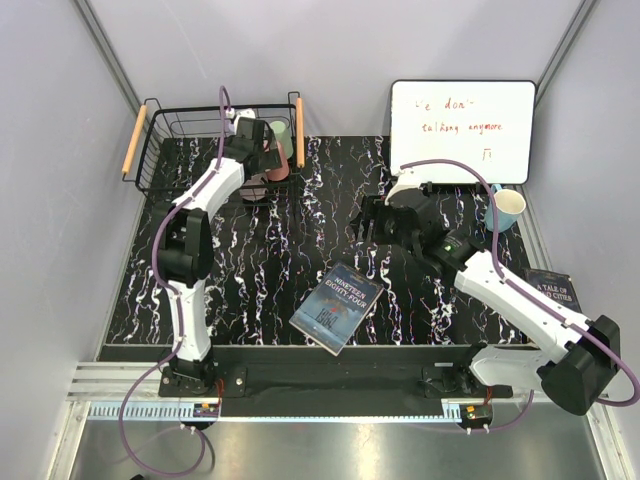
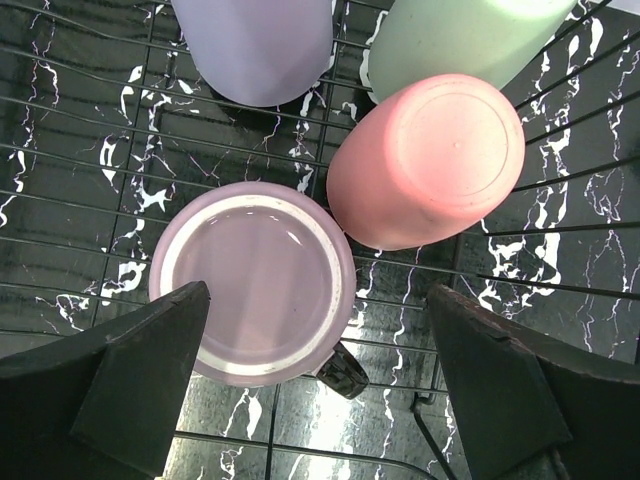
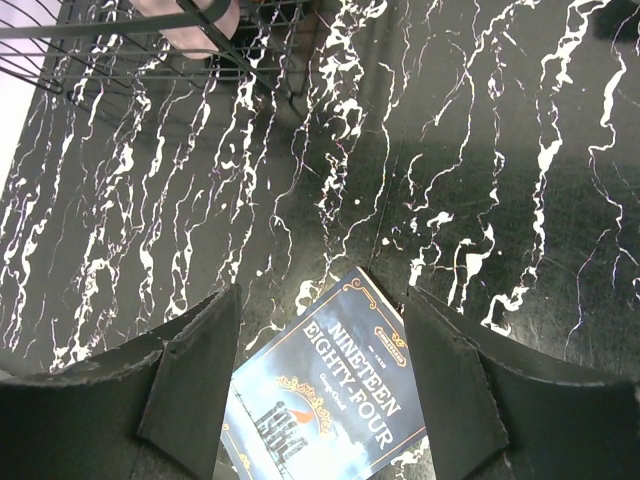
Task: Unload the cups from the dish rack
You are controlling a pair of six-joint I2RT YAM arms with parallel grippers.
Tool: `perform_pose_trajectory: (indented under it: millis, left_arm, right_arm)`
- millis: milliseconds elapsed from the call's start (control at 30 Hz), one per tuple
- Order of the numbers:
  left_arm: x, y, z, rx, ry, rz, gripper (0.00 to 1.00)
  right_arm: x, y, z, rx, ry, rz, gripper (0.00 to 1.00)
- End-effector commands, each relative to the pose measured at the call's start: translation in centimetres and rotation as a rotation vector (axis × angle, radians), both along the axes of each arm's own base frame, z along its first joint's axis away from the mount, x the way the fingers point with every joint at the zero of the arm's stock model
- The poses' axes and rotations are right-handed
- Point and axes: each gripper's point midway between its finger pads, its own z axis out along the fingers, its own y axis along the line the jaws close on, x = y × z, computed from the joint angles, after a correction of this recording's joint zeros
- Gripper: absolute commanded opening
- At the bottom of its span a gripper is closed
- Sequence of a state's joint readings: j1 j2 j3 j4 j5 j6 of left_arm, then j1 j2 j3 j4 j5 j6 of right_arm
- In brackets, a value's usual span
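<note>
The black wire dish rack stands at the far left of the table. My left gripper hangs open inside it, jaws wide. A dusty mauve cup stands bottom up, partly between the fingers and close to the left one. Beside it is a salmon pink cup, with a lilac cup and a pale green cup behind. A light blue cup stands upright on the table at the right. My right gripper hovers open and holds nothing, above mid-table.
A whiteboard leans at the back right. A book, Nineteen Eighty-Four, lies at the front centre, just below my right gripper. A second book lies at the right, partly under the right arm.
</note>
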State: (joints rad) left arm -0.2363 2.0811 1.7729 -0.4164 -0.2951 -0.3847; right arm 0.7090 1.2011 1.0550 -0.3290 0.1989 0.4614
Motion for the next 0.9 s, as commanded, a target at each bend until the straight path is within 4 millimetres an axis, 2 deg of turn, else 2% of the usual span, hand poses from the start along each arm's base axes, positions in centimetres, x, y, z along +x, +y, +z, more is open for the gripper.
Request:
perform_pose_trajectory:
  millis: [0,300,433,567,733,800,867]
  left_arm:
    - [-0.8,0.5,0.2,-0.017,0.002,0.029,0.99]
    - [-0.7,0.3,6.3,-0.052,-0.149,0.008,0.99]
    - [-0.9,0.3,7.8,-0.049,-0.173,0.002,0.99]
    - [-1.4,0.9,6.8,-0.029,-0.133,0.027,0.99]
    - [-2.0,1.7,4.1,-0.005,-0.063,0.071,0.99]
    - [-1.9,1.9,3.8,0.000,-0.049,0.088,0.99]
    - [-1.9,1.9,2.6,0.004,-0.017,0.090,0.99]
  right_arm:
    - [0.0,0.5,1.0,0.043,-0.033,0.008,0.74]
    - [-0.1,0.7,0.6,0.056,-0.023,0.013,0.74]
    - [-0.2,0.5,0.7,0.061,-0.027,0.003,0.74]
    - [-0.4,0.4,0.7,0.064,-0.025,0.003,0.74]
    - [-0.4,0.1,1.0,0.063,-0.035,-0.005,0.74]
    - [-0.3,0.1,1.0,0.059,-0.036,-0.006,0.74]
    - [-0.4,0.1,1.0,0.057,-0.037,-0.006,0.74]
